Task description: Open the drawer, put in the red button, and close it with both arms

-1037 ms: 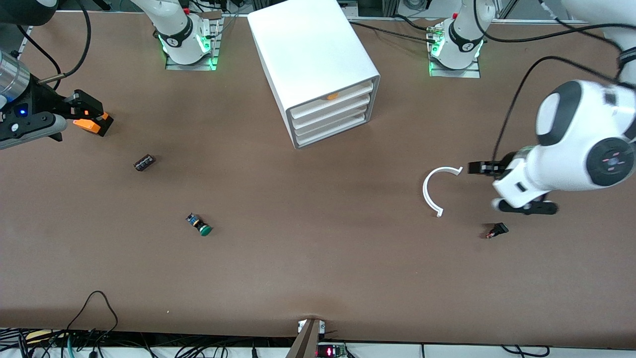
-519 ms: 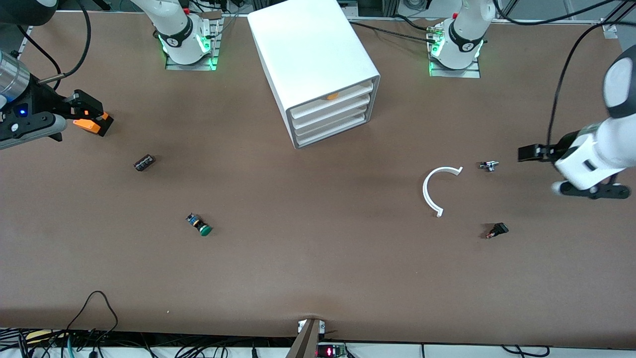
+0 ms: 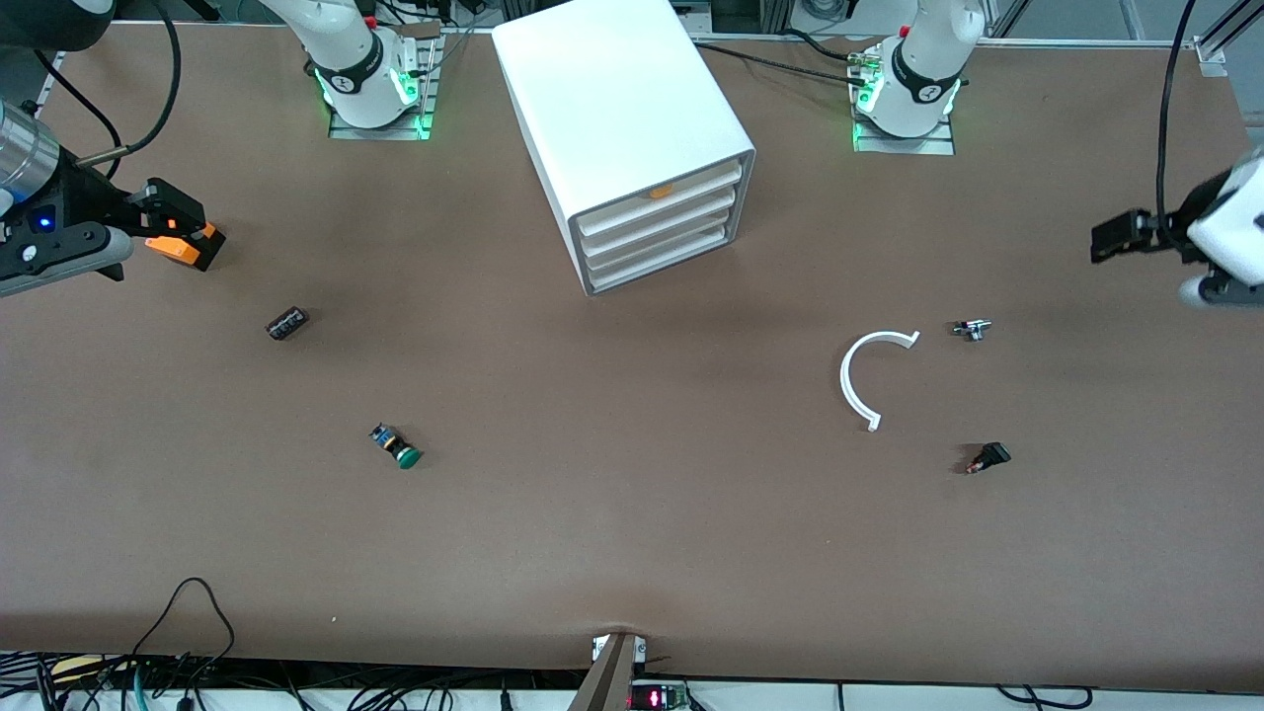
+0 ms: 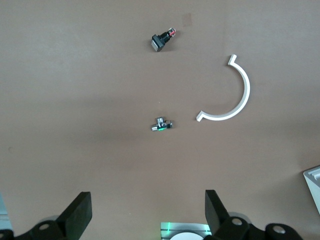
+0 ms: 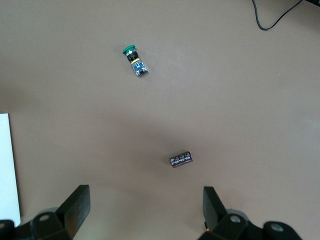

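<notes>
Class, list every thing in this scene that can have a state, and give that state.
drawers: all four shut in the white cabinet
green button: lying on its side on the table
left gripper: open, empty, above the table
right gripper: open, empty, above the table

You had even, bright overhead light across the brown worktop (image 3: 632,533), with a faint paler sheen near its middle. Shadows stayed soft and short: a dim smudge beside the white arc (image 3: 863,380) and the green button (image 3: 396,446), and a deeper one at the foot of the cabinet (image 3: 622,128). The cabinet's top (image 3: 612,94) was nearly washed out. Green lamps glowed at both arm bases. The left arm (image 3: 1224,232) was slightly smeared at the frame edge. Both wrist views were sharp at the worktop, while the gripper fingers (image 4: 77,217) came out dark and soft-edged.
</notes>
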Tool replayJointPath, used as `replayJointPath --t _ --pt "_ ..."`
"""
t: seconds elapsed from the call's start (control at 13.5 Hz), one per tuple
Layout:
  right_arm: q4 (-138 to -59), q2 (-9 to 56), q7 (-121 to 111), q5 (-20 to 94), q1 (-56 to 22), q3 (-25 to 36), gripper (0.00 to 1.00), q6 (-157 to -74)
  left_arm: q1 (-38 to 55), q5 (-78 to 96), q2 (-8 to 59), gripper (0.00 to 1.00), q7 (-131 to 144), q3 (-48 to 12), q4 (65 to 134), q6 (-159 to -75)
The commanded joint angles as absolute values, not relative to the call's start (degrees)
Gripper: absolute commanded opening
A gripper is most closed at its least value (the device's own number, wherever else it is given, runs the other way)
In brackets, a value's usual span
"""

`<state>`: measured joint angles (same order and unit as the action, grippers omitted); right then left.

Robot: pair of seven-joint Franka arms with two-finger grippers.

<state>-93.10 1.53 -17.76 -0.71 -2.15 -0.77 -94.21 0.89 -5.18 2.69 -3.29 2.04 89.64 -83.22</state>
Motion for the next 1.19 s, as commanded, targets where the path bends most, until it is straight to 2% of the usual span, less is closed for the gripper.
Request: replayJointPath --t 0.0,0.22,1.11 --pt "-92.4 1.5 -17.0 -1.2 -2.3 -1.0 1.00 -94.0 3.7 -4.9 -3.2 0.99 -3.2 3.7 95.4 -85.0" --pt "-92.4 1.5 -17.0 -1.2 -2.3 -1.0 1.00 -94.0 6.2 -4.2 -5.1 1.00 -1.1 6.4 97.6 -86.8" --pt "-92.4 1.5 -17.0 -1.2 -2.3 -1.0 1.00 -94.0 3.5 -0.8 -4.6 1.00 -4.6 4.2 96.6 -89.6"
